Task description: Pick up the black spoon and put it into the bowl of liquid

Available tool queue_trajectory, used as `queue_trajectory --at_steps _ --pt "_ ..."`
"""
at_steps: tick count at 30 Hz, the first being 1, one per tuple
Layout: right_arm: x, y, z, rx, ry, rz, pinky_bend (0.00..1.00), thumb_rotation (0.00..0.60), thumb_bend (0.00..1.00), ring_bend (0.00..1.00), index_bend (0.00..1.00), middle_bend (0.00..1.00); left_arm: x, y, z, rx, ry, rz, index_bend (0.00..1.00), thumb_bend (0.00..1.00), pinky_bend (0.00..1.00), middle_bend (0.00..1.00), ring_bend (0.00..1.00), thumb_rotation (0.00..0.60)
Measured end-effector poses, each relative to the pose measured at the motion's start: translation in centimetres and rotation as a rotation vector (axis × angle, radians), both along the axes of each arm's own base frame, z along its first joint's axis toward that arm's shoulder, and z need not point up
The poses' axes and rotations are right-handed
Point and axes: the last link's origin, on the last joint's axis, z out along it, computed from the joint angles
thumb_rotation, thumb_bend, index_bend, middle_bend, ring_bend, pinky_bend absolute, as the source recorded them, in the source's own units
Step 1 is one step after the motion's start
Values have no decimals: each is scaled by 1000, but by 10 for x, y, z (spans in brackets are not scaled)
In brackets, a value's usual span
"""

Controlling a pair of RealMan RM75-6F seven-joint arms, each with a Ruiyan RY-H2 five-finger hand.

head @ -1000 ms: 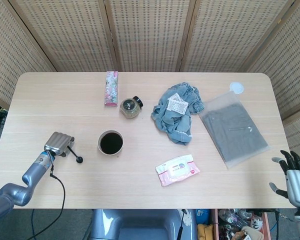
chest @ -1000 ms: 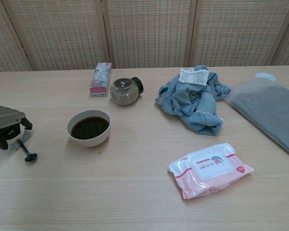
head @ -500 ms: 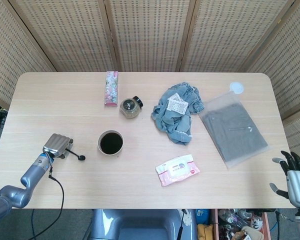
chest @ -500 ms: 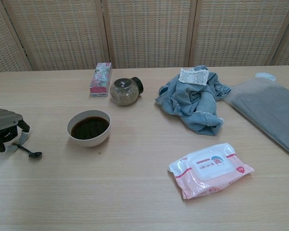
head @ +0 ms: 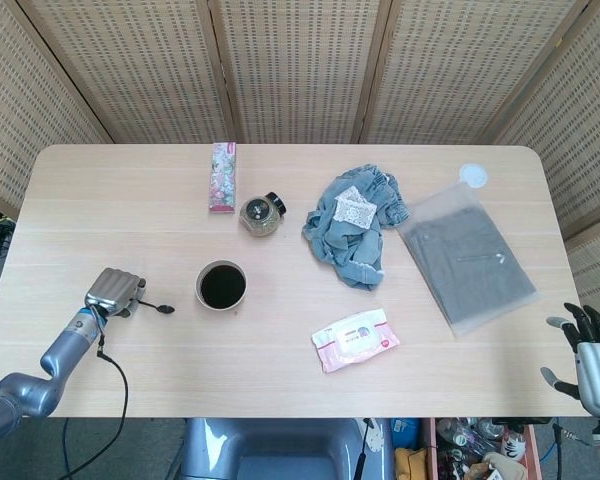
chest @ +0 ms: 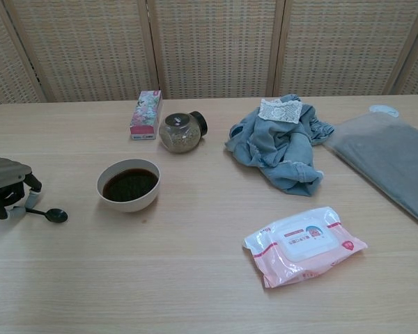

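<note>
My left hand sits at the table's left side and grips the handle of the black spoon. In the chest view the left hand shows at the left edge, and the spoon points right, with its bowl just above or on the tabletop. The white bowl of dark liquid stands a short way right of the spoon's tip; the bowl is upright. Off the table's front right corner, my right hand hangs with its fingers spread, holding nothing.
Behind the bowl lie a pink box and a tipped glass jar. A blue cloth heap, a grey bagged garment, a wet-wipe pack and a small white lid fill the table's right half.
The spoon has swung in my left hand: its bowl end moved up and right toward the bowl, from pointing down-right to nearly level. The right hand stayed put.
</note>
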Motion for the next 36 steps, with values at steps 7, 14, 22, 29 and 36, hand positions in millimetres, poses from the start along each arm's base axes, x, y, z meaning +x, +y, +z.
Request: queue_trajectory --at_steps 7,14,22,29,36 --pt "1 0 1 -3 0 5 273 600 295 135 328 220 4 3 7 23 -13 -20 589 470 665 840 709 600" --pt "2 -1 1 -5 1 12 273 600 295 136 328 219 16 8 29 65 22 -119 625 470 665 840 709 600" --pt "4 -1 1 -6 0 22 273 600 295 136 328 219 37 13 62 103 129 -293 656 470 664 834 707 600" --pt "6 -2 1 -9 -4 36 273 600 295 136 328 219 64 20 75 109 274 -484 674 470 650 807 677 600" --pt "6 0 1 -15 -7 34 273 600 295 137 328 219 92 30 71 88 365 -612 693 470 626 744 610 600"
